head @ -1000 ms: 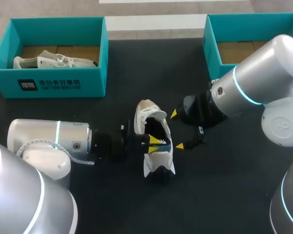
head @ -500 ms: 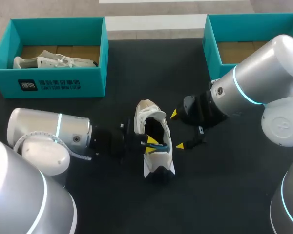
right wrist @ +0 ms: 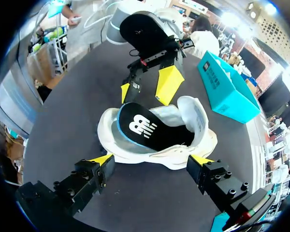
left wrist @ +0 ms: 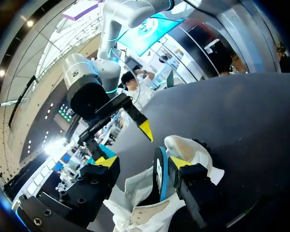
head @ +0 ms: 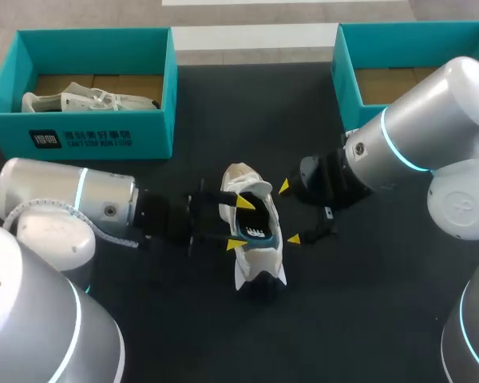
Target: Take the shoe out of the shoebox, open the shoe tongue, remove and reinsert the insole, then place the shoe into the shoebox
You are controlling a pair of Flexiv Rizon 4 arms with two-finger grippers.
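The shoe [head: 259,257] lies on the table [head: 367,319], out of the shoebox [head: 347,88], insole [right wrist: 145,128] lifted half out; left jaws and right jaws both gape wide, gripping nothing; reseating and boxing seemingly remain.

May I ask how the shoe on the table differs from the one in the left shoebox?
The shoe on the table stands sole-down, its opening spread, with the dark insole tilted up out of it. The boxed shoe lies on its side in its shoebox. Both are white.
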